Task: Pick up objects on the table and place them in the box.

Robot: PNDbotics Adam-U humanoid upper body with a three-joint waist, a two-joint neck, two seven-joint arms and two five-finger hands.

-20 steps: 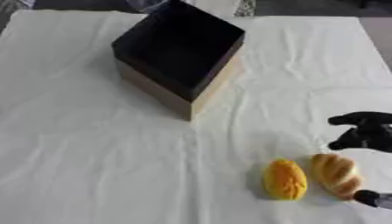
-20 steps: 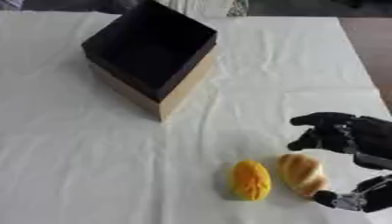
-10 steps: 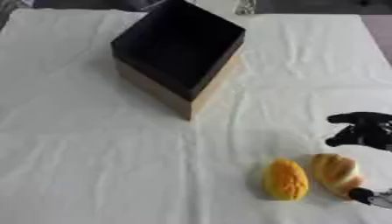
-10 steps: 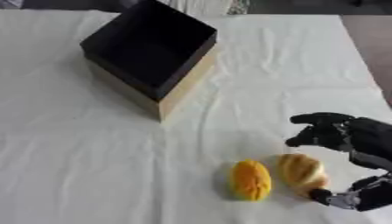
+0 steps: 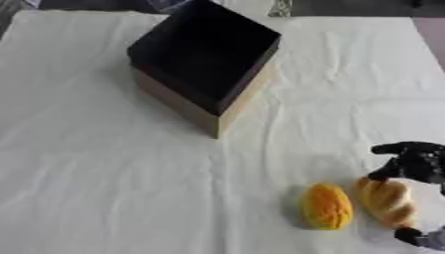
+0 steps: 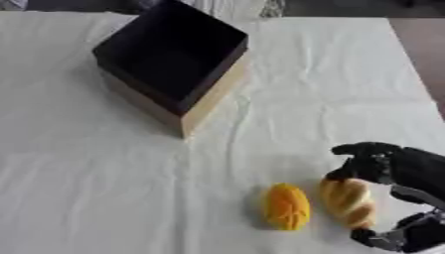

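Note:
A light brown bread roll (image 6: pixel 348 201) lies on the white cloth at the lower right. An orange-yellow oval piece (image 6: pixel 286 207) sits just left of it, apart from it. My right hand (image 6: pixel 402 168) comes in from the right edge and straddles the roll: its dark fingers (image 6: pixel 358 150) arch over the roll's far end and its thumb (image 6: pixel 380 239) sits just past the near end. The hand is open, and the roll rests on the cloth. The box (image 5: pixel 207 100), tan outside and black inside, stands tilted at the upper middle with nothing visible inside. My left hand is out of sight.
A white wrinkled cloth (image 5: pixel 96 168) covers the whole table. The table's far edge runs along the top of both views, and its right edge shows at the upper right (image 6: pixel 417 64).
My right hand has moved left and lower, so its fingers and thumb now bracket the bread roll. The roll, the orange piece and the box have not moved.

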